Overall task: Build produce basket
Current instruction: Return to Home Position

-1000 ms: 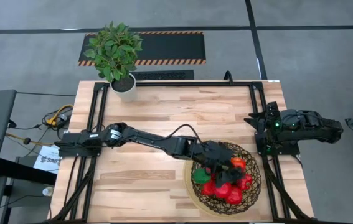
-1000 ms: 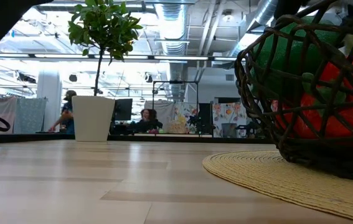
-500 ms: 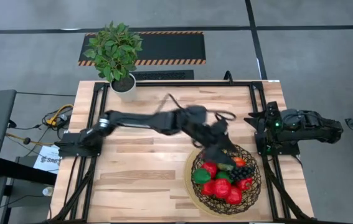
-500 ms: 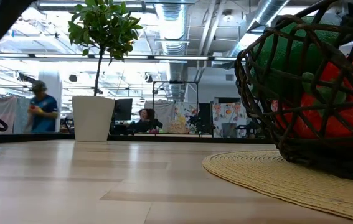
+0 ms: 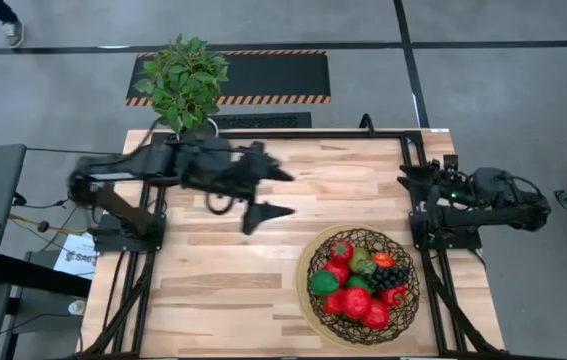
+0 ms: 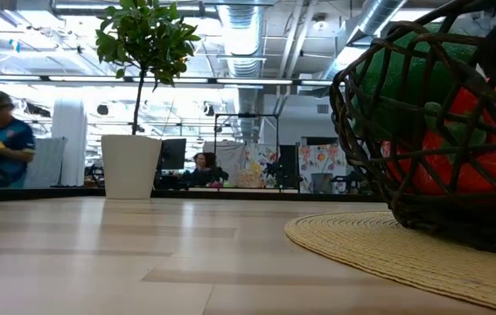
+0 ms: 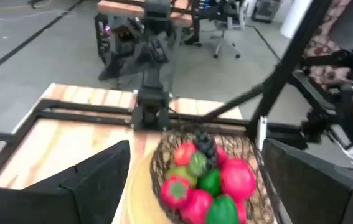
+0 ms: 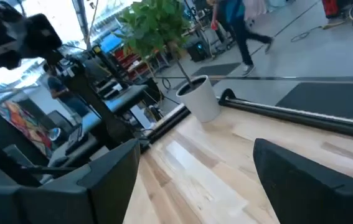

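The dark wire-mesh basket (image 5: 404,296) stands by its base on a round tan woven mat (image 6: 387,248) at the table's near right. It holds the produce: red apples (image 5: 350,301), a green lime (image 5: 322,283), dark grapes (image 5: 389,276) and a green pear (image 5: 361,262). The basket also shows in the left wrist view (image 7: 249,150). My left gripper (image 5: 275,192) is open and empty, up in the air over the table's far middle, well to the left of the basket. My right gripper (image 8: 207,186) is open and empty at the table's right edge.
A leafy plant in a white pot (image 5: 199,137) stands at the table's far left corner and shows in the low view (image 6: 129,165). Bare wood lies across the table's left and middle. A black frame (image 5: 283,134) runs round the table. People show in the room beyond.
My left gripper has risen from the basket and swung toward the table's far left, empty. The produce stays in the basket, with the dark grapes now uncovered on top. My right arm has shifted a little at the right edge.
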Controlling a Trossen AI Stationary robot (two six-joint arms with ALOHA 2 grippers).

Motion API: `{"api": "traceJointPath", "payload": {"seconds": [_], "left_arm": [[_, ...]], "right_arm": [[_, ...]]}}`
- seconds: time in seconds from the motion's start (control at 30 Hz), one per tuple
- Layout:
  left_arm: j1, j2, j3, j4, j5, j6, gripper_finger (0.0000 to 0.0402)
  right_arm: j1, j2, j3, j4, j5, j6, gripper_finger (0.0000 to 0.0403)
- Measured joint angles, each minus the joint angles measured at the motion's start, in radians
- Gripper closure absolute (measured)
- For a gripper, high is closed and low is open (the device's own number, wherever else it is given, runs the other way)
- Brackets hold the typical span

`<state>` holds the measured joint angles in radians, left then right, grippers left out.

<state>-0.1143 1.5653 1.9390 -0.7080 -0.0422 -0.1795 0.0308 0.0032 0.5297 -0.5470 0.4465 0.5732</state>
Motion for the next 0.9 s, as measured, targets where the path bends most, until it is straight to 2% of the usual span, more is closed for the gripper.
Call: {"api": "traceJointPath", "payload": {"seconds": [0.23, 0.33, 0.43, 0.67, 0.9], "left_arm": [[0.083, -0.372, -0.657, 0.385, 0.11, -0.062, 0.0053], [0.129, -0.547, -0.897, 0.519, 0.136, -0.114, 0.0053], [0.174, -0.725, -1.095, 0.577, 0.135, -0.144, 0.0053], [0.282, -1.134, -1.392, 0.543, 0.143, -0.183, 0.0053], [0.343, -1.439, -1.549, 0.465, 0.164, -0.199, 0.0053]], "right_arm": [[0.0, 0.0, -0.001, 0.005, 0.023, -0.011, 0.0069], [0.0, 0.0, -0.006, 0.038, 0.022, -0.042, 0.0069], [0.0, 0.0, -0.047, 0.141, 0.024, -0.113, 0.0069], [-0.003, 0.001, -0.202, 0.328, 0.034, -0.193, 0.0069], [-0.02, 0.001, -0.366, 0.556, 0.051, -0.219, 0.0069]]}}
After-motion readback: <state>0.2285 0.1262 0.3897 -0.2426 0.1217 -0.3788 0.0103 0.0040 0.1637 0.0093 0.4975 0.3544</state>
